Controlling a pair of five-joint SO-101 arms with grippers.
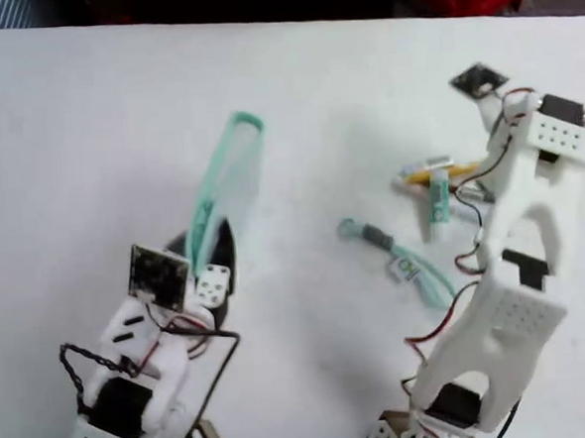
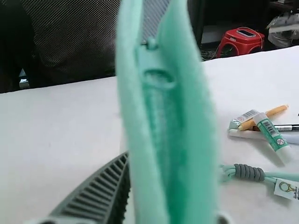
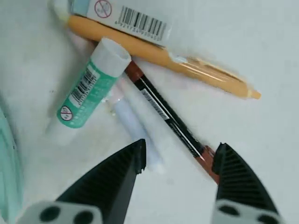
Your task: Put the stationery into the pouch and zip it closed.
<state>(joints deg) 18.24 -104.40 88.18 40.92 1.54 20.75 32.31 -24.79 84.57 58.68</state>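
A mint-green pouch (image 1: 226, 183) stands on edge left of the table's middle, and my left gripper (image 1: 211, 259) is shut on its near end. In the left wrist view the pouch (image 2: 163, 116) looms close, its zipper facing the camera, with a ribbed finger (image 2: 103, 196) beside it. The stationery lies in a small heap at the right: an orange pen (image 3: 159, 56), a green glue stick (image 3: 88, 93), a black pen (image 3: 168, 119), a white pen (image 3: 135, 126) and a barcoded piece (image 3: 126, 16). My right gripper (image 3: 180, 158) hovers open just above the black pen, holding nothing.
A mint lanyard (image 1: 394, 252) with a grey coil and a tag lies between the pouch and the heap, close to the right arm's base. Behind the table's far edge stand a red object (image 2: 243, 37) and a dark mesh chair (image 2: 70, 37).
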